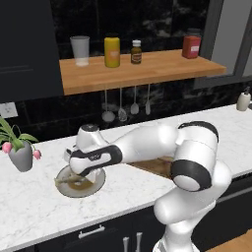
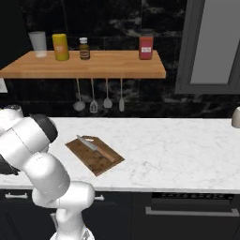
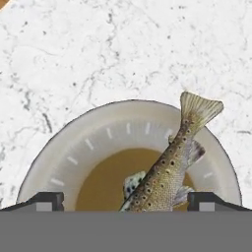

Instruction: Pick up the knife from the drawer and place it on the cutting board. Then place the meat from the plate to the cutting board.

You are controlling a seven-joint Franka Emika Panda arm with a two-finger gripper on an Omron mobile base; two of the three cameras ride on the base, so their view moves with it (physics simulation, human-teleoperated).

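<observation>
One round shallow plate with a pale grey rim and olive-brown centre [image 1: 97,183] sits on the white marble counter [image 1: 39,206]; we log it at about ten o'clock from the arm's base in the left base view, just right of a grey pot of pink flowers [image 1: 20,156]. On the plate lies the meat [image 3: 170,170], a speckled brown fish with its tail fin reaching over the rim at one o'clock in the hand view. We see the two-finger gripper [image 3: 125,201] poised directly over the plate, its dark fingertips [image 3: 47,199] spread wide to either side of the fish and closed on nothing. Further right, the flat rectangular brown wooden cutting board [image 2: 86,157] rests on the counter, well apart from the plate. The slim knife with brown wooden handle and silver-grey blade [image 2: 96,147] lies on the board, blade pointing to ten o'clock in the right base view.
</observation>
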